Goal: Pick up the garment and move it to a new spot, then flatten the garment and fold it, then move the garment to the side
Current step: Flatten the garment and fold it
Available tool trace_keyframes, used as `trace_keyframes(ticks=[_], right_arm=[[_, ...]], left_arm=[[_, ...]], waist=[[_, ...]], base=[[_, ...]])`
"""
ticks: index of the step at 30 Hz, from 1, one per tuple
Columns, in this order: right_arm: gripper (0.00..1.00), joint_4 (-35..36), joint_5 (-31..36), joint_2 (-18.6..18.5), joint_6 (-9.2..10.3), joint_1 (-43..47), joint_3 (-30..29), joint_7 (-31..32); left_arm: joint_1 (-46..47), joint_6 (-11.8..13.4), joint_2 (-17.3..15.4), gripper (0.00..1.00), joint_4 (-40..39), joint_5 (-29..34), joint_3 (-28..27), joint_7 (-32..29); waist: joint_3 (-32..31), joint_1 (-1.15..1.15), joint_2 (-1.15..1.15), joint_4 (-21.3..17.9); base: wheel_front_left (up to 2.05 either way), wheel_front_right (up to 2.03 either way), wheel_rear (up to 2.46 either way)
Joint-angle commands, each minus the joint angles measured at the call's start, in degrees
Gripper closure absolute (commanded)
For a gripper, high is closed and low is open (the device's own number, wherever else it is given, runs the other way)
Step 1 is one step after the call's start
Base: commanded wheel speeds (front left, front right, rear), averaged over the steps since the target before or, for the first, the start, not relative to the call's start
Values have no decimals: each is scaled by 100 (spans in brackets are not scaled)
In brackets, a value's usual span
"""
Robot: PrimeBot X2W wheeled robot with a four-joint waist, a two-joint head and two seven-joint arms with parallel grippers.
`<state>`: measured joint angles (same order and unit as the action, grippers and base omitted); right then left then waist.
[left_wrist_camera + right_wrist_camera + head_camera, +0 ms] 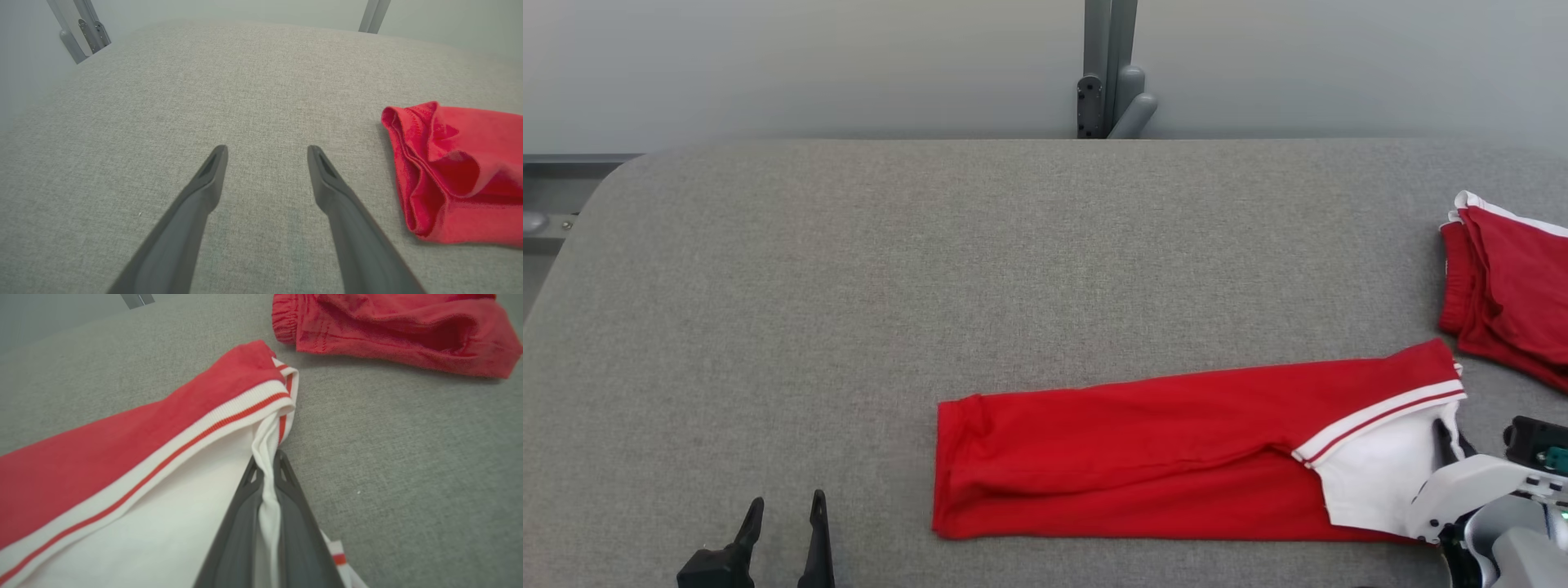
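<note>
Right gripper (267,467) is clamped on the garment's (1135,441) white edge, at 4 o'clock on the table (849,245). Left gripper (786,500), at 7 o'clock, stands open and holds nothing.

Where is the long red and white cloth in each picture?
Head view: the garment lies lower right of centre, with its white end toward the right edge.
Left wrist view: its red folded end sits at the right edge.
Right wrist view: it covers the left and bottom, its white edge pinched between the right fingers.
Shared landmark: the grey table lies under it everywhere.
</note>
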<state>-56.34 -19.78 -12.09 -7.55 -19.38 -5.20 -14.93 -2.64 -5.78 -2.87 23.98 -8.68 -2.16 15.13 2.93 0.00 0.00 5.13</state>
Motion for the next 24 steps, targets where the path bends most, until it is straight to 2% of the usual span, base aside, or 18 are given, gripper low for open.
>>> trace_keyframes(ticks=[1, 5, 8, 12, 17, 22, 24], right_arm=[[100, 82, 123, -23, 14, 55, -118, -22], [100, 602, 444, 186, 12, 289, -368, -26], [100, 1113, 533, 401, 8, 433, -69, -26], [100, 1697, 309, 523, 8, 579, 868, 2], [100, 2539, -268, 482, 8, 707, 2170, 419], [100, 3145, -715, 481, 8, 650, 3204, 813], [100, 3195, -760, 494, 8, 598, 3361, 866]], left_arm=[[-8, 27, -10, 0, -7, -34, -8, -3], [-79, 30, -10, 0, 15, -76, -9, -3], [-138, 18, -11, 0, 55, -100, 23, -3], [-147, 31, -11, 0, 90, -161, 100, -3], [-97, 44, -13, 0, 147, -244, 259, -3], [23, 54, -15, 0, 203, -310, 472, -3], [40, 62, -15, 0, 214, -320, 508, -3]], waist=[[-24, 0, 0, -10], [-87, 0, 0, -74], [-128, 0, 0, -158], [-178, 0, 0, -266], [-207, 0, 0, -293], [-169, 0, 0, -52], [-156, 0, 0, 30]], base=[[0, 0, 0], [0, 0, 0], [0, 0, 0], [0, 0, 0], [0, 0, 0], [0, 0, 0], [0, 0, 0]])
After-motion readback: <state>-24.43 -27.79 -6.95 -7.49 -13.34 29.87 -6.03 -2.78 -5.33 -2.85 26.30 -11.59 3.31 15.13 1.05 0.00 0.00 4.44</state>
